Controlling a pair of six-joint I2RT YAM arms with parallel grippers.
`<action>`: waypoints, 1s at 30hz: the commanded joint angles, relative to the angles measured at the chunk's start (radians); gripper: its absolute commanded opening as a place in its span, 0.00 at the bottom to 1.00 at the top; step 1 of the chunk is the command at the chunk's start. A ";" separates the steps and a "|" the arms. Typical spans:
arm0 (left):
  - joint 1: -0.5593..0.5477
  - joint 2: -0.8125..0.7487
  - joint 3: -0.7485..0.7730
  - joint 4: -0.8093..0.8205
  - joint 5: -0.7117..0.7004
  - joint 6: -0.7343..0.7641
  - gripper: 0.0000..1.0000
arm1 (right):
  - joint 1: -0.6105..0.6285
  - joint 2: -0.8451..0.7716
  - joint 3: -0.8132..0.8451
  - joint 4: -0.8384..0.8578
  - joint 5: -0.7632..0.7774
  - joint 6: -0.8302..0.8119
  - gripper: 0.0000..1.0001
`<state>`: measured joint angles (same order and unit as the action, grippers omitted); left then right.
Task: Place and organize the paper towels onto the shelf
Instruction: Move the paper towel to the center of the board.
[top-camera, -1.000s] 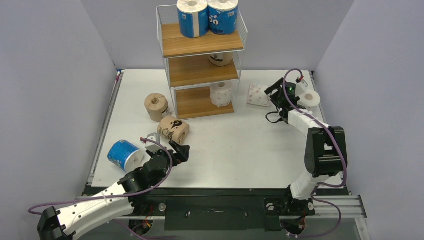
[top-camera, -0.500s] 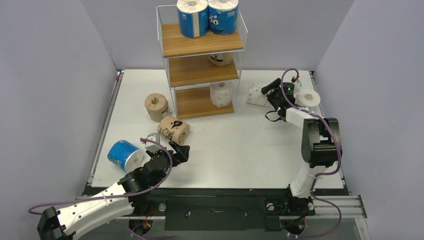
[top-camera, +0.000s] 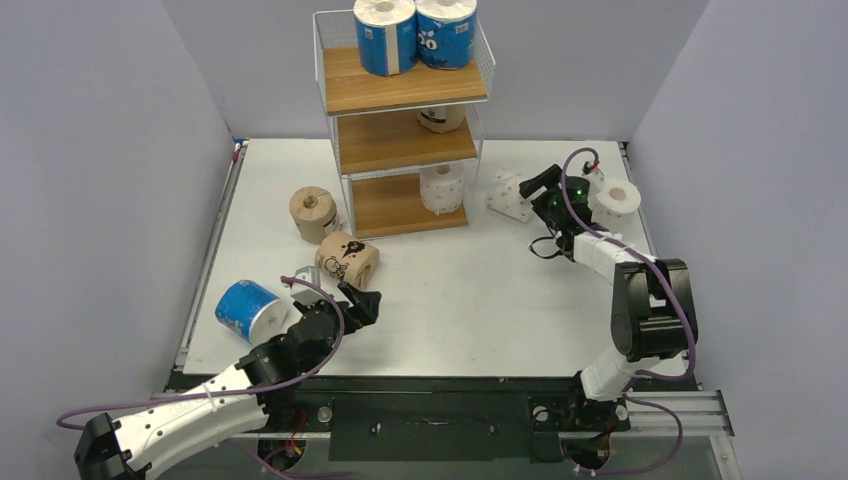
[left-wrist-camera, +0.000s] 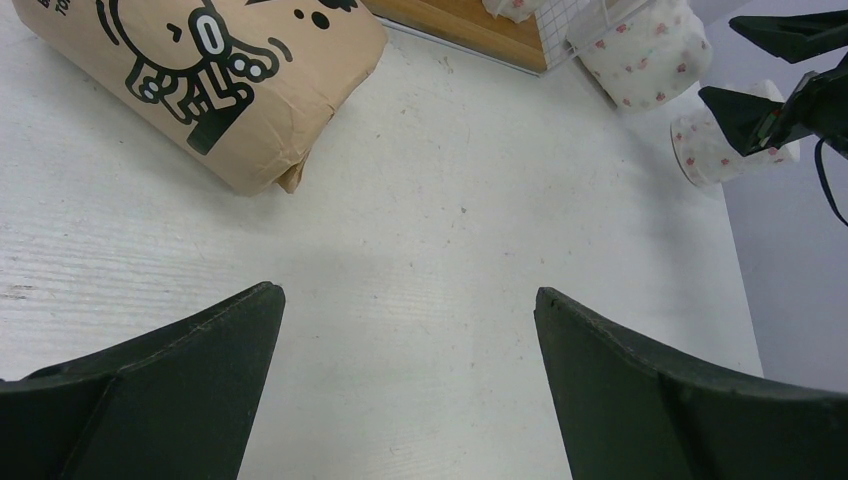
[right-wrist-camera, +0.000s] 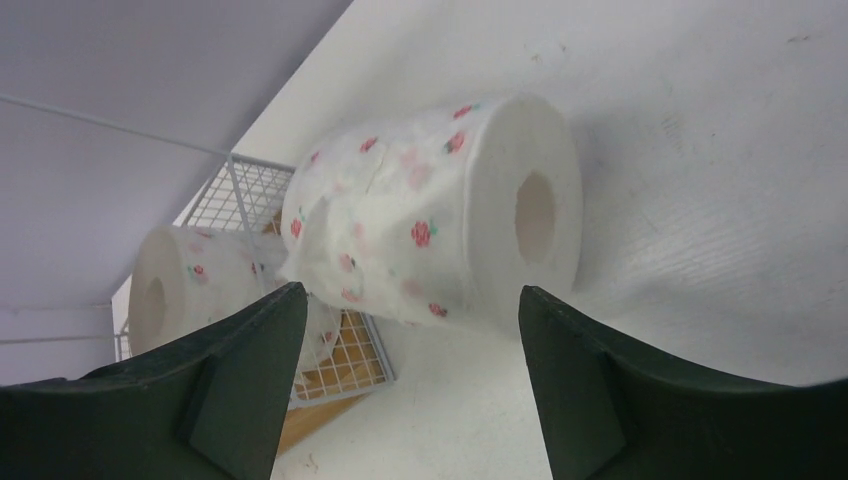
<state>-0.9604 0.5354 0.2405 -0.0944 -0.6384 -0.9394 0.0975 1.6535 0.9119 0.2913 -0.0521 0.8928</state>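
Top external: white table (top-camera: 480, 300), grey walls (top-camera: 90, 150).

Black-and-white arms (top-camera: 200, 398), seemingly purple cables (top-camera: 110, 409)

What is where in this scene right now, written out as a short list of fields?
Top tier of shelf: two blue rolls
Middle tier: one tan roll
Bottom tier: one white roll
Loose on table: upright tan roll, lying tan roll, lying blue roll, upright white roll, white roll beside shelf
Left gripper: open, empty
Right gripper: open, at the white roll beside shelf
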 joint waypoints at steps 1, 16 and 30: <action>0.003 0.001 0.026 0.012 0.014 -0.008 0.96 | -0.041 -0.038 0.024 0.016 0.032 -0.026 0.74; 0.003 0.005 0.025 0.012 -0.011 -0.006 0.96 | -0.052 0.124 0.143 0.035 -0.079 -0.031 0.80; 0.003 0.008 0.013 0.007 -0.008 -0.017 0.96 | -0.047 0.222 0.138 0.134 -0.164 0.004 0.75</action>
<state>-0.9604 0.5533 0.2405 -0.0944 -0.6350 -0.9417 0.0463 1.8439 1.0317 0.3294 -0.1635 0.8780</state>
